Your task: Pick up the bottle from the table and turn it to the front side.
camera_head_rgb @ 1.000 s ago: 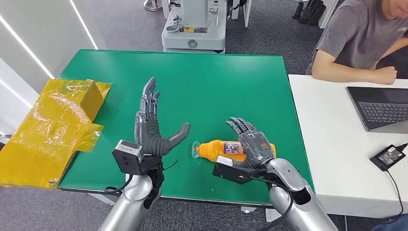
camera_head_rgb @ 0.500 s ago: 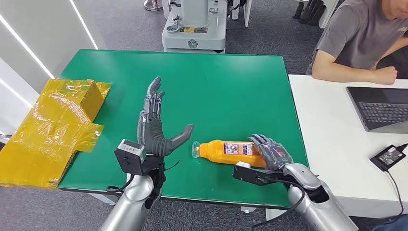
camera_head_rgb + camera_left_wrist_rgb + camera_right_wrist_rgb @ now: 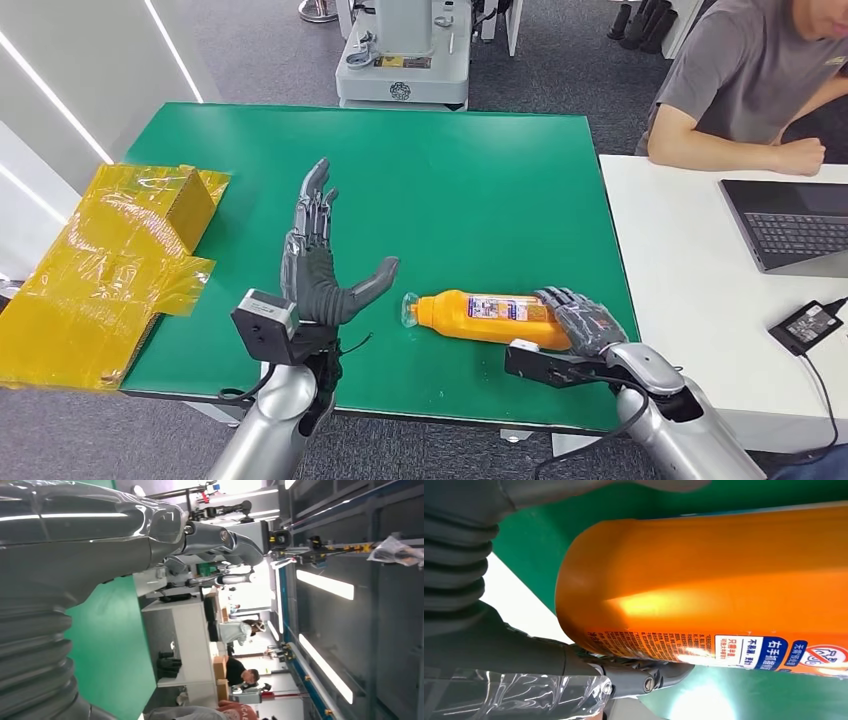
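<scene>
- Yellow plastic wrapping (image 3: 95,270): far left of the head view, lying crumpled off the left edge of the green bench (image 3: 450,190), with a box shape under it at its upper end
- Left robot hand (image 3: 318,272): lower left of centre in the head view, raised over the bench with the palm upright, fingers spread and pointing to the far edge, thumb stretched toward the bottle; wide, holding nothing. In the left wrist view the left robot hand (image 3: 75,545) shows as a grey ribbed cover and thumb with nothing in it
- Orange bottle (image 3: 485,316): lower centre of the head view, lying on its side on the bench near the front edge, clear cap to the left toward the left thumb but apart from it, base to the right; a white and blue label faces up along the body
- Right robot hand (image 3: 583,322): lower right of centre in the head view, laid against the base end of the bottle with dark fingers resting over it. In the right wrist view the orange bottle (image 3: 724,590) lies close against the right robot hand (image 3: 489,615), one finger (image 3: 644,677) reaching beneath it; the fingers do not grip it
- White desk (image 3: 680,300): right of the head view, touching the bench's right edge; carries a laptop (image 3: 790,225) and a black power adapter (image 3: 808,324)
- Person in a grey shirt (image 3: 750,80): upper right, seated with a forearm on the white desk
</scene>
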